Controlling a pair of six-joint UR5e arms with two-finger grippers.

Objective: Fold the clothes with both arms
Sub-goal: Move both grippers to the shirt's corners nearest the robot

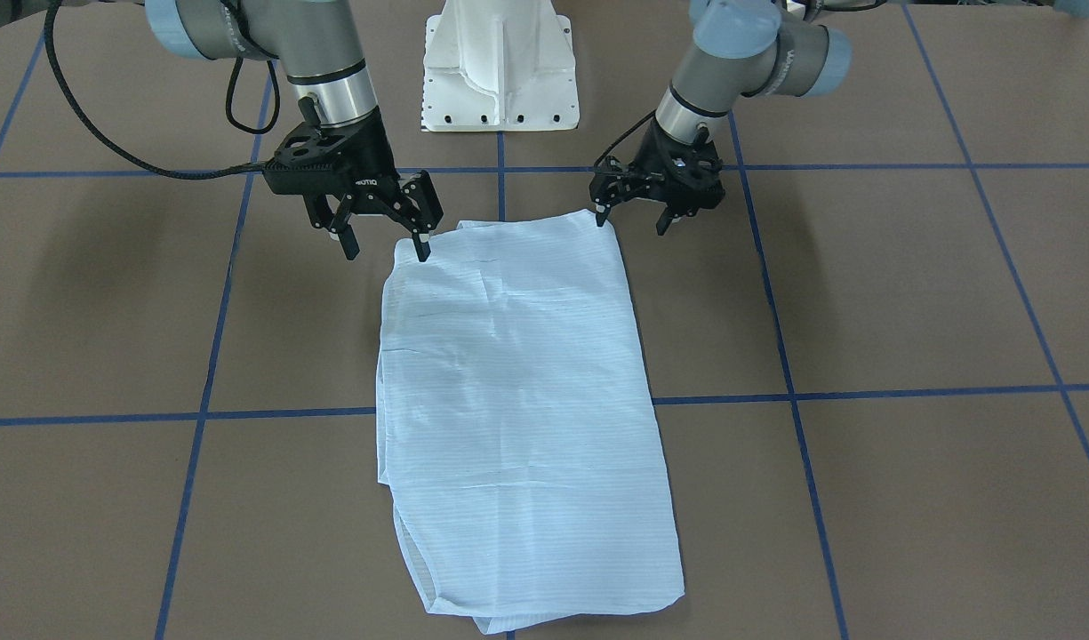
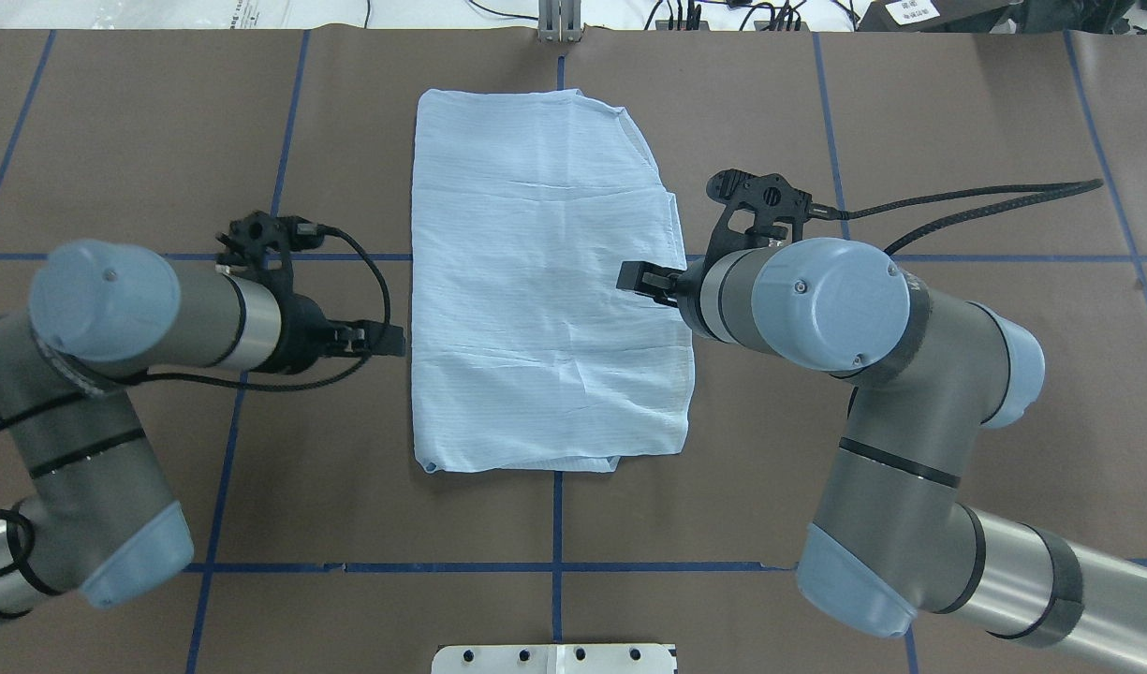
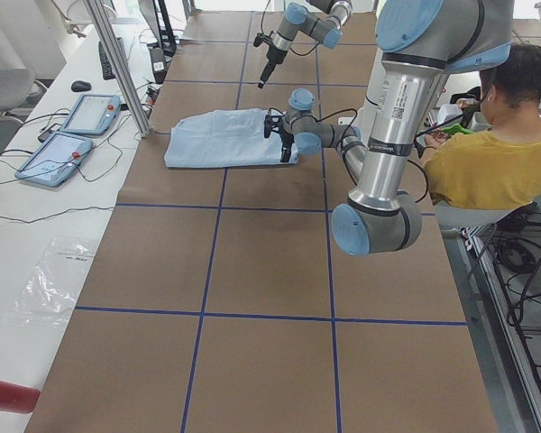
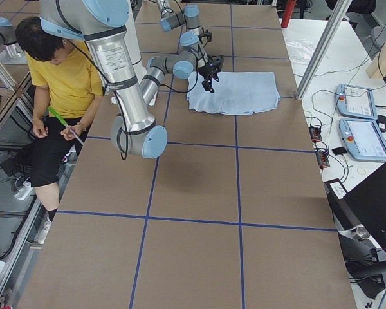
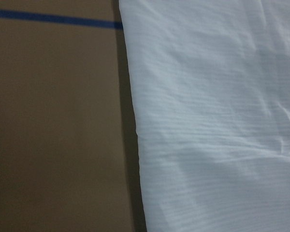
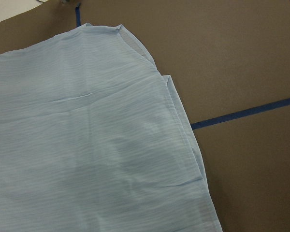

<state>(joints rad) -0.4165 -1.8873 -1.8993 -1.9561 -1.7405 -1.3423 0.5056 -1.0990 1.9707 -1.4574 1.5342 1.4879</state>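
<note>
Left gripper (image 1: 632, 224), right gripper (image 1: 384, 244): spread wide, empty. Poised by robot-side corners of shirt (image 1: 517, 382), flat in a long folded strip mid-table (image 1: 908, 293) — placement suggests paired corner pinch for next fold.

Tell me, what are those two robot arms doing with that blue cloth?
They are folding a shirt. The pale-blue shirt lies flat on the brown table, already folded into a long rectangle. The left end effector and the right end effector are both open, one by each corner of the end nearest the robot. Neither is holding the cloth.
</note>
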